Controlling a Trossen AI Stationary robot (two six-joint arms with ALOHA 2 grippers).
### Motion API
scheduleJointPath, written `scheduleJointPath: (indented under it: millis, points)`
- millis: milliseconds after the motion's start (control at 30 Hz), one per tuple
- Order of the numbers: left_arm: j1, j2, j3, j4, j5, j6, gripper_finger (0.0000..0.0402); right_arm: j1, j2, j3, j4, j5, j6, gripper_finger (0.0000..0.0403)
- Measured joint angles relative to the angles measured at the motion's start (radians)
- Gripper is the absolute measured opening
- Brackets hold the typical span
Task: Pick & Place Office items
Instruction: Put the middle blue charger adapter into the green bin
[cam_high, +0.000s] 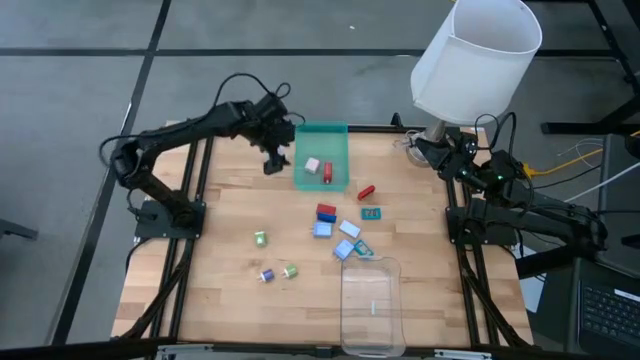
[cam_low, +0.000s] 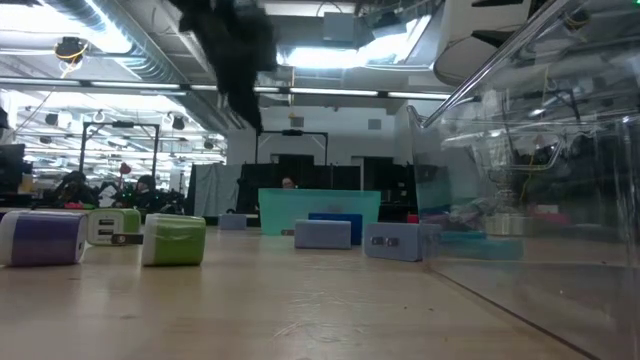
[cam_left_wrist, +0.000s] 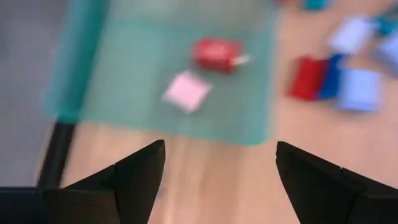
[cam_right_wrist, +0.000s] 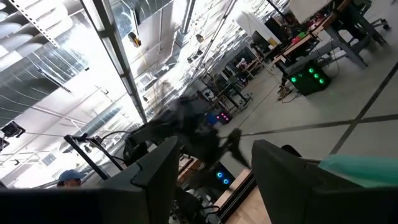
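Observation:
My left gripper (cam_high: 275, 160) is open and empty, hovering above the table just left of the green tray (cam_high: 322, 140); it also shows in its wrist view (cam_left_wrist: 221, 152). A pink-white piece (cam_left_wrist: 186, 91) and a red piece (cam_left_wrist: 216, 53) lie in the tray. Red, blue and teal pieces (cam_high: 326, 212) lie on the wood right of the tray's near end. Two green pieces (cam_high: 260, 238) and a purple one (cam_high: 266, 275) lie nearer the front. My right gripper (cam_right_wrist: 214, 155) is open and empty at the table's far right corner (cam_high: 420, 145).
A clear plastic tray (cam_high: 370, 305) stands at the table's near edge, right of centre. A white shade-like cylinder (cam_high: 475, 55) hangs over the far right corner. A red piece (cam_high: 366, 191) and a teal piece (cam_high: 372, 213) lie between the two trays.

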Motion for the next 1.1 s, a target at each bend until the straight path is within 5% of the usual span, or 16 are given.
scheduleJointPath:
  millis: [367,833,1100]
  points:
    - [-0.377,0.042,0.038,-0.076,0.039,-0.205,0.0294,0.000,0.000,0.000,0.000,0.008,0.005,0.0201]
    - [-0.530,0.310,0.038,0.265,-0.017,-0.663,0.0294,0.000,0.000,0.000,-0.002,-0.167,-0.008,0.0201]
    - [-0.606,0.399,0.038,0.275,-0.055,-0.689,0.0294,0.000,0.000,0.000,0.005,-0.230,-0.077,0.0200]
